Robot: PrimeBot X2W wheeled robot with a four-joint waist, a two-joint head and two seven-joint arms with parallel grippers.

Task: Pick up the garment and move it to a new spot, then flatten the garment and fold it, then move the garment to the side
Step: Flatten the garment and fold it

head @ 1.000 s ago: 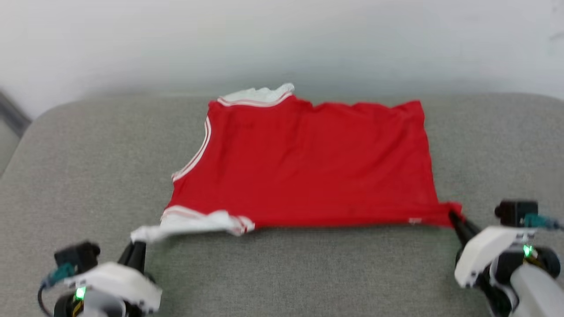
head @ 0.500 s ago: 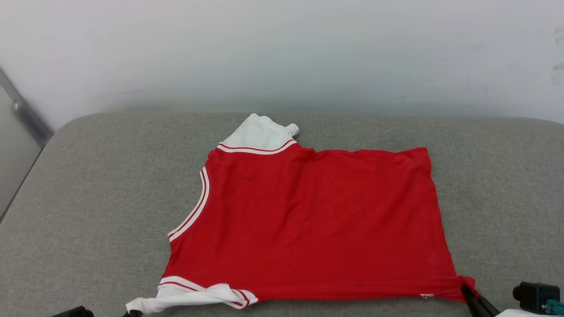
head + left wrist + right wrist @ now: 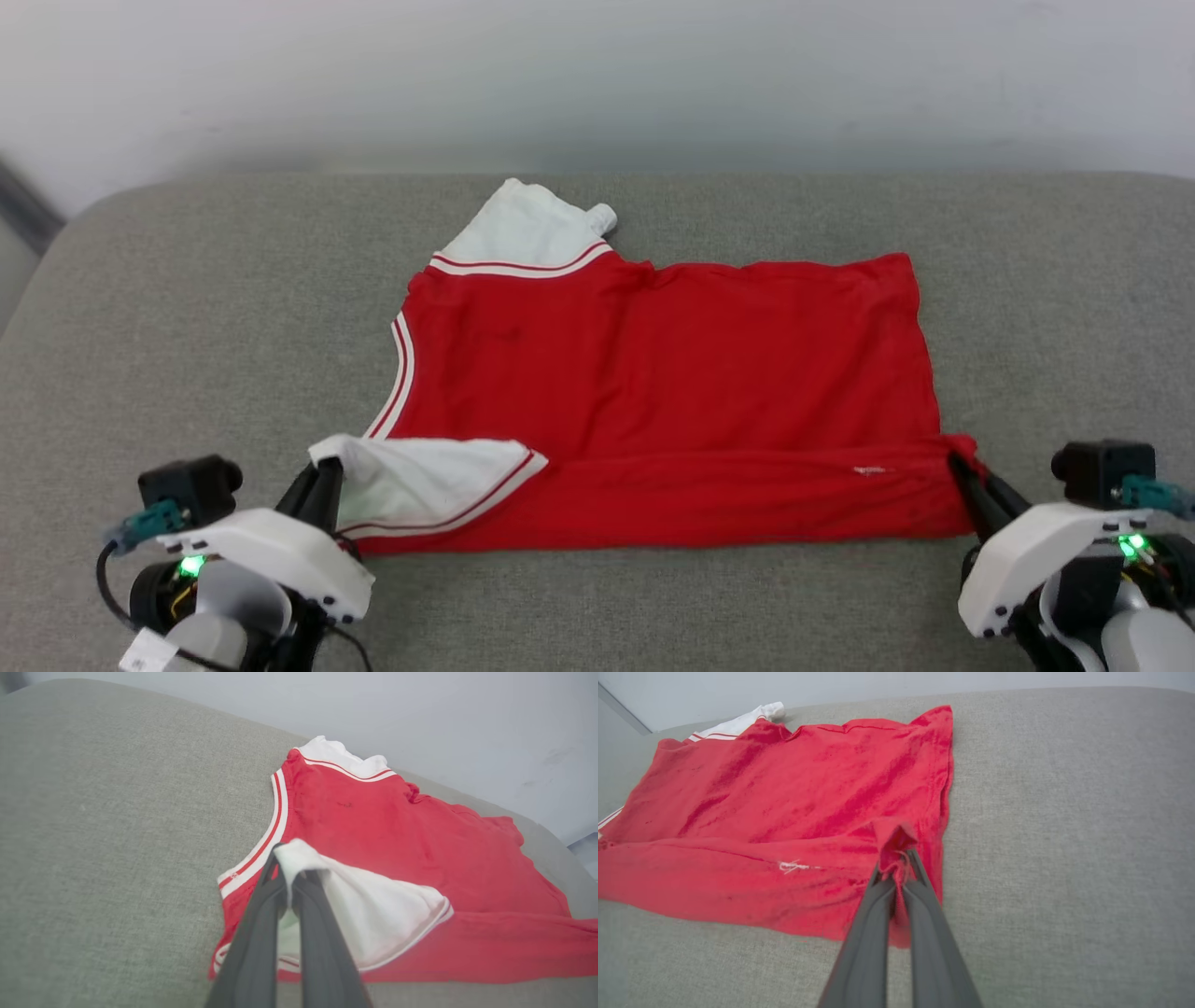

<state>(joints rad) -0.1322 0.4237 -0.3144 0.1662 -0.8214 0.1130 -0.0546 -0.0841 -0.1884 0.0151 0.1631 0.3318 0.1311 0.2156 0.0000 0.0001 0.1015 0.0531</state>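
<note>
The red jersey T-shirt with white sleeves (image 3: 672, 373), spread on the grey upholstered cushion (image 3: 187, 308), is pinched at sleeve and hem by the left gripper (image 3: 320, 471) and right gripper (image 3: 960, 462), both closed; the ends should be carried over level.

L gripper (image 3: 322, 469) & R gripper (image 3: 958, 459) — long dark-grey fingers (image 3: 322, 952), white wrist shells (image 3: 271, 560), green LEDs (image 3: 191, 565), black cam blocks (image 3: 191, 481) w/ teal plugs (image 3: 149, 520). L side: black cable (image 3: 107, 597), white tag (image 3: 145, 651).
</note>
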